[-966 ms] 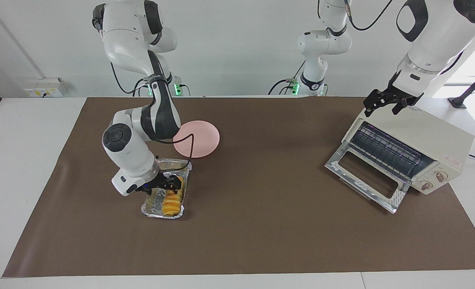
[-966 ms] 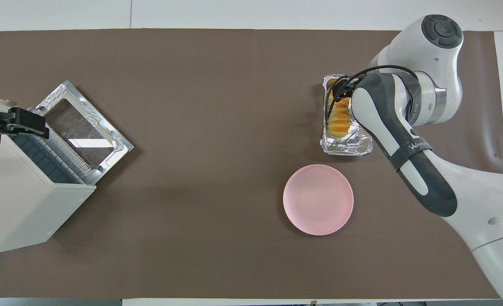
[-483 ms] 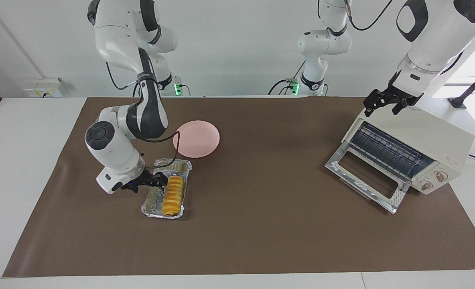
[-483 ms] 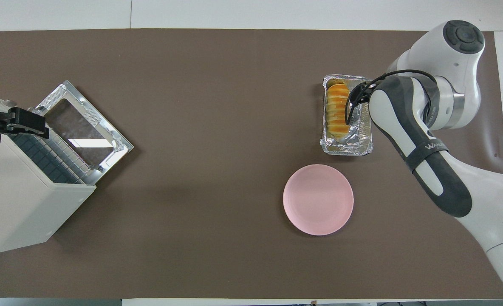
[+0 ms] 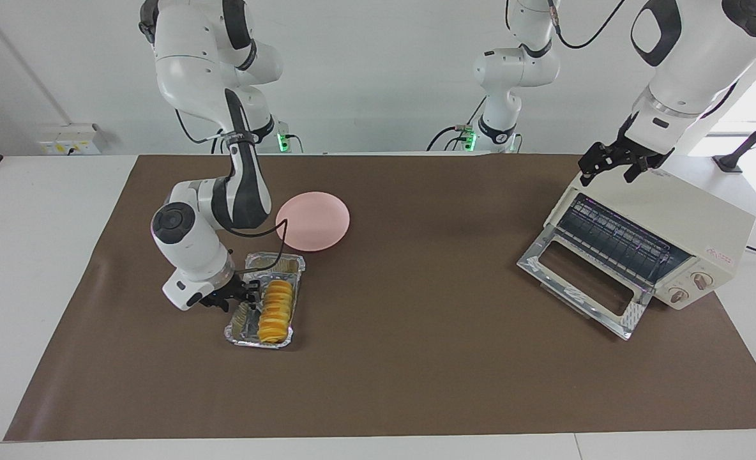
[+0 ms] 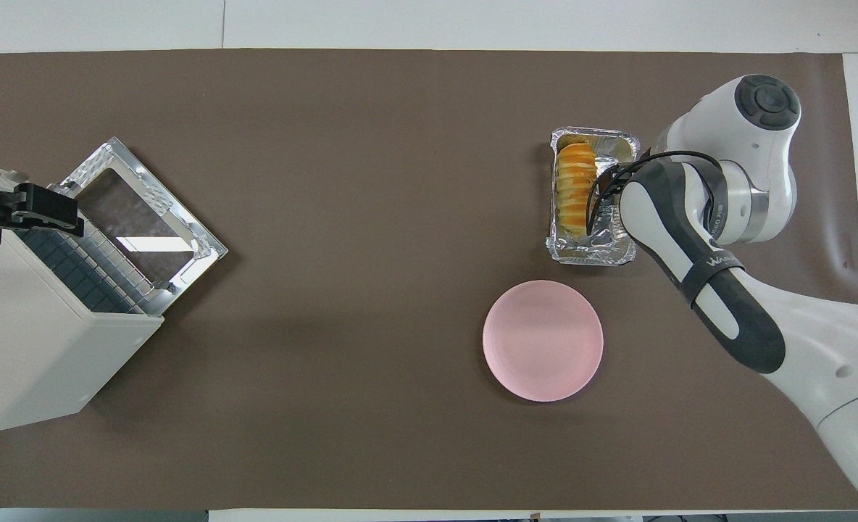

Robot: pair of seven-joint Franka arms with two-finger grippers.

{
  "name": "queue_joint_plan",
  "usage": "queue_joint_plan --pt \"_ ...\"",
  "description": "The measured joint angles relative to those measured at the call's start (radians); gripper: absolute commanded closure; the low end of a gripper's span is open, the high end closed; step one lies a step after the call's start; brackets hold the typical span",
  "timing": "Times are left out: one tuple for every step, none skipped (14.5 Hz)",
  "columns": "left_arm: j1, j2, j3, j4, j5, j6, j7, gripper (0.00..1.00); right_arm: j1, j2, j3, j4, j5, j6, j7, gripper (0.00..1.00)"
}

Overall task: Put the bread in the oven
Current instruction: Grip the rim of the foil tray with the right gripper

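The bread [image 5: 275, 310] [image 6: 575, 190], a ridged golden loaf, lies in a silver foil tray [image 5: 260, 344] [image 6: 593, 254] toward the right arm's end of the table. My right gripper [image 5: 245, 296] [image 6: 601, 188] is low at the tray, right beside the bread on the side toward the right arm's end. It stands partly open and is closing. The cream oven [image 5: 687, 220] [image 6: 34, 355] stands at the left arm's end with its glass door [image 5: 581, 281] [image 6: 143, 217] dropped open and the wire rack showing. My left gripper [image 5: 614, 167] [image 6: 16, 212] waits open over the oven's top edge.
A pink round plate [image 5: 313, 221] [image 6: 543, 341] lies nearer to the robots than the foil tray. A brown mat [image 5: 416, 358] covers the table between the tray and the oven.
My right gripper has drawn back off the top of the bread toward the right arm's end and come down beside it at the tray. The left arm has stayed still.
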Motion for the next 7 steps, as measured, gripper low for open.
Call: queue_joint_plan --pt "0.000 0.000 0.000 0.000 0.000 0.000 0.000 0.00 0.000 -0.004 0.001 -0.001 0.000 0.000 0.000 1.00" --pt "0.000 0.000 0.000 0.000 0.000 0.000 0.000 0.00 0.001 -0.007 0.002 -0.001 0.000 0.000 0.000 1.00" --pt "0.000 0.000 0.000 0.000 0.000 0.000 0.000 0.00 0.001 -0.009 0.003 -0.001 0.000 0.000 0.000 1.00" --pt "0.000 0.000 0.000 0.000 0.000 0.000 0.000 0.00 0.001 -0.009 0.003 -0.001 0.000 0.000 0.000 1.00" --pt "0.000 0.000 0.000 0.000 0.000 0.000 0.000 0.00 0.001 -0.010 0.003 -0.002 0.000 0.000 0.000 1.00" --pt "0.000 0.000 0.000 0.000 0.000 0.000 0.000 0.00 0.001 -0.010 0.003 -0.002 0.000 0.000 0.000 1.00" --pt "0.000 0.000 0.000 0.000 0.000 0.000 0.000 0.00 0.001 -0.011 0.003 -0.001 0.000 -0.001 0.000 1.00"
